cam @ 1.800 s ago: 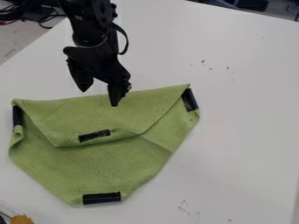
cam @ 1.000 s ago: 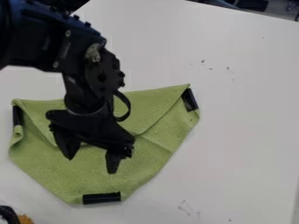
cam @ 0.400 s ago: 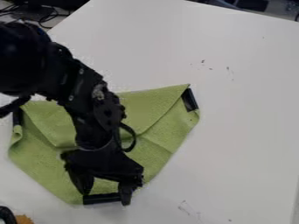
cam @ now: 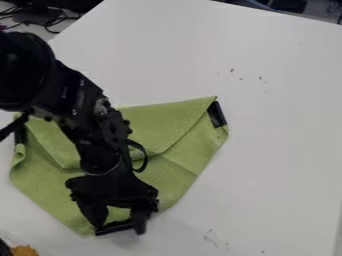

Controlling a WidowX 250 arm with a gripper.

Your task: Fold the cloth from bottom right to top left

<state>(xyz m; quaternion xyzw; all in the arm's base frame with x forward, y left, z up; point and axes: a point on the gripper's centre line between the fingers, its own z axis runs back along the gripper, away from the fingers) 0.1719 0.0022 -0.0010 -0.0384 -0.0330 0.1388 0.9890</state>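
Green cloth (cam: 177,172) lies on the white table (cam: 274,150), left of centre in the camera view, reaching towards the lower left. Upper part folded down over the rest as a broad flap (cam: 163,120); a straight top edge runs up to a point at the right. Black strip on the right corner (cam: 216,114), another dark strip at the left edge (cam: 20,135), partly behind the arm. Left side of the cloth curls a little. Third black strip (cam: 115,228) at the bottom edge, slanting, its right end higher. Black arm (cam: 90,135) crosses the cloth from the upper left. Gripper (cam: 119,231) over the bottom edge, closing on that strip, one finger near each end. Whether the tips touch cloth or table, cannot tell. Also noted: fuzzy orange thing (cam: 25,250) at the bottom left corner; dark cables (cam: 50,21) beyond the table, top left.
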